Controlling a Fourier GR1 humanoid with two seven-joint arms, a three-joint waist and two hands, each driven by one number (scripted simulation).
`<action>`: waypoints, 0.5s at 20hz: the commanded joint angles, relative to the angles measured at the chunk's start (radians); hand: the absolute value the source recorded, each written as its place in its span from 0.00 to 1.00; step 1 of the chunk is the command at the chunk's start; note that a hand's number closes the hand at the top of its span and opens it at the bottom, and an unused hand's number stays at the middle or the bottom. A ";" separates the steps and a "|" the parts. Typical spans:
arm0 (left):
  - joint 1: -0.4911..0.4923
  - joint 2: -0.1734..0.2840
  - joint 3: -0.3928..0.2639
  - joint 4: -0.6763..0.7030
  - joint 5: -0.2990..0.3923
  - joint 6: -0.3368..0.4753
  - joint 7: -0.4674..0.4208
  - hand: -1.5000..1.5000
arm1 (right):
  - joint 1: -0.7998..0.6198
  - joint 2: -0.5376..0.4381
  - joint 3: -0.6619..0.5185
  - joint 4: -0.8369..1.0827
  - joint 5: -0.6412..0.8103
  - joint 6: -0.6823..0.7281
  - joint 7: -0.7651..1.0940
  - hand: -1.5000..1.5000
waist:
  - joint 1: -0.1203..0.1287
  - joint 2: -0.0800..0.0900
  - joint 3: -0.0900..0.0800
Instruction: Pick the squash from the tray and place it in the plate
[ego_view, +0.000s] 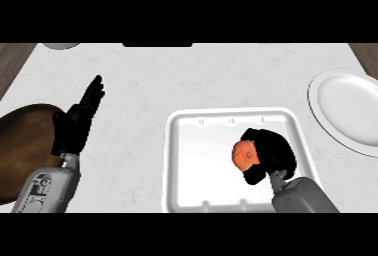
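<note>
Orange squash (244, 155) still inside the white tray (193, 165) at the counter's (184, 80) near edge, right hand (272, 152) curled round it. Not yet lifted; carry to the plate (347, 110) at the right edge remaining. Left hand (77, 122) resting, fingers straight.

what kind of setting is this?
Likely a kitchen counter: a pale marbled counter top with a white tray holding an orange squash, and a white plate beside it.
</note>
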 joint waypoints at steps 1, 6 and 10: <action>0.104 0.006 0.020 -0.033 0.012 -0.048 -0.080 0.50 | 0.031 0.000 -0.024 0.006 0.046 -0.003 -0.056 1.00 | 0.002 0.001 0.001; 0.025 0.012 0.056 0.005 0.012 -0.007 -0.033 0.50 | 0.193 -0.373 -0.246 0.005 -0.072 -0.003 -0.356 1.00 | -0.055 0.001 0.005; 0.031 0.022 0.066 0.005 0.003 0.008 -0.013 0.50 | 0.209 -0.549 -0.424 0.133 -0.139 0.013 -0.500 1.00 | -0.095 0.008 0.013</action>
